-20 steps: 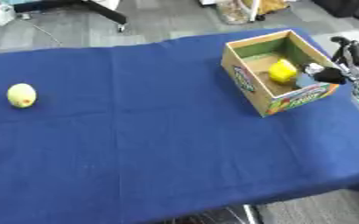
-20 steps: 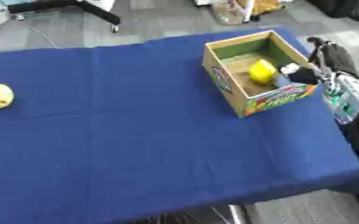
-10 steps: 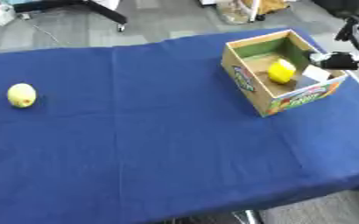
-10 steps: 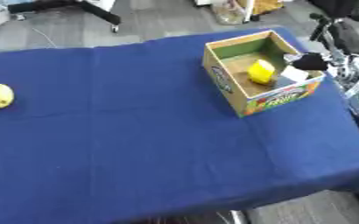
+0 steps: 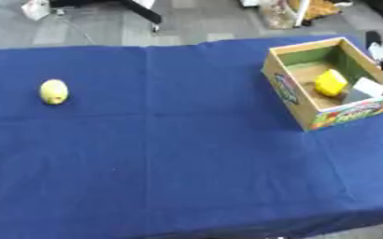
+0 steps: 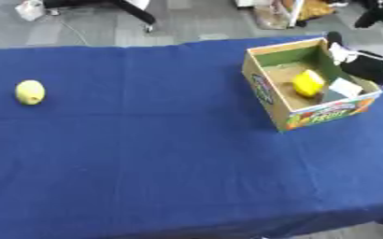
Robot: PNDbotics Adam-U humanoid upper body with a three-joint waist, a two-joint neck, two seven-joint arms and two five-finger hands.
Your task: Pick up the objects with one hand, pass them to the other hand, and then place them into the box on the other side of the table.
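- Lay spread across the whole work surface: a blue tablecloth point(image 5: 187, 163).
- Stood near the right edge of the table: an open cardboard box point(image 6: 264, 86) with colourful printed sides.
- Rested inside that box: a yellow object point(image 6: 308, 82), with a grey-and-white piece point(image 6: 338, 90) just beside it against the near right wall.
- Sat alone far to the left on the cloth, well apart from the box: a round yellow object point(image 5: 53, 91).
- Showed just beyond the box's far right wall, in both eye views: the right hand point(image 6: 365, 67), dark and blurred; could not tell whether fingers were spread or curled.
- Appeared nowhere in either view: the left hand.
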